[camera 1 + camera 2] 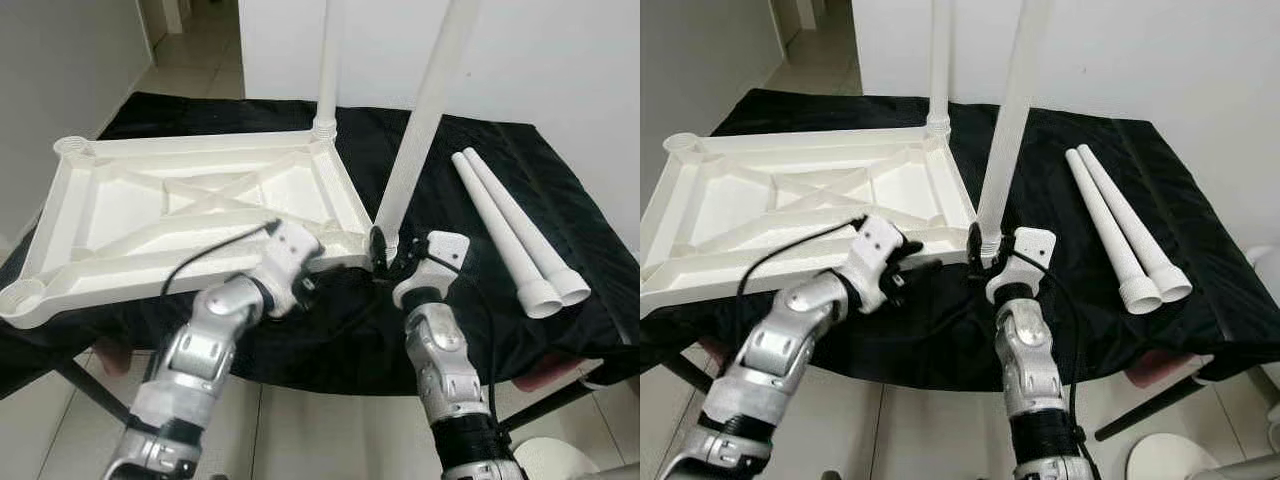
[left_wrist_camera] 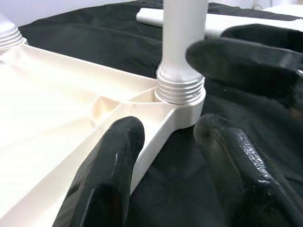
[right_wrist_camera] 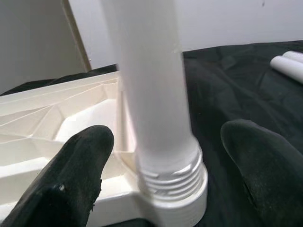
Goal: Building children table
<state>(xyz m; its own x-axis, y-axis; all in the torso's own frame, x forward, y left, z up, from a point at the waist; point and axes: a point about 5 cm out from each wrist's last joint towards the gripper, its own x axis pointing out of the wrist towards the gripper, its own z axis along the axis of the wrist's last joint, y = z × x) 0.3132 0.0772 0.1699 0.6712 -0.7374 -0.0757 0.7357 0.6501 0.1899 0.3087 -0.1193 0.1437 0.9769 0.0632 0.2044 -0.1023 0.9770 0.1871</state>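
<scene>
At the tabletop [image 1: 200,200] corner, right gripper [image 1: 385,258] (fingers spread) straddles the leg [image 1: 415,140]; left gripper [image 2: 170,156] gapes

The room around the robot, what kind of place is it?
Probably a home, likely a room off a hallway. Pale floor tiles run under plain white walls, and a tiled corridor leads away behind. A black cloth-covered work table holds an upturned white plastic children's tabletop.

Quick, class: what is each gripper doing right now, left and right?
Left gripper: open, at the tabletop corner.
Right gripper: open, fingers either side of the leg, not clamped.
</scene>
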